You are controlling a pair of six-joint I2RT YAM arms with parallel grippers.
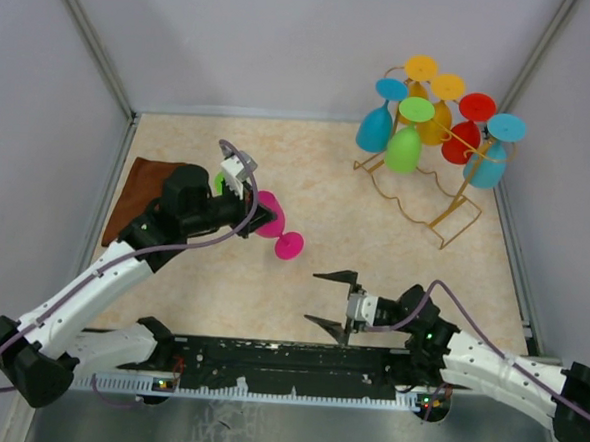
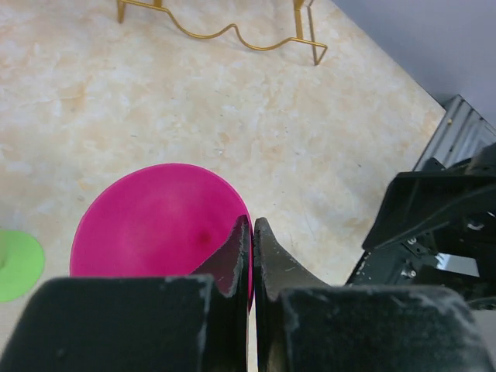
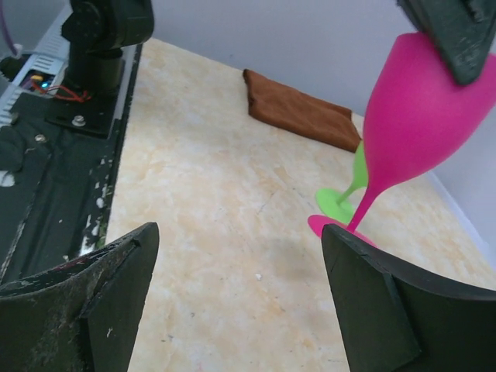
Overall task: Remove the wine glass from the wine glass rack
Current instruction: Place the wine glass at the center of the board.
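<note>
Since the left end effector grasps the pink glass by its rim, stem slanting down toward the bench, the released right end effector lies nearer the rack.

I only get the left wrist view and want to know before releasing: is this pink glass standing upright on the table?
Observer: No, the pink glass leans, pinched at its rim by the left gripper; I cannot tell whether its foot touches the table.
Operator: Right arm clear?
Observer: The right gripper is open, at the table's near edge, apart from the glass.
Operator: Rack empty?
Observer: No, coloured glasses hang on the wine glass rack, feet up.
</note>
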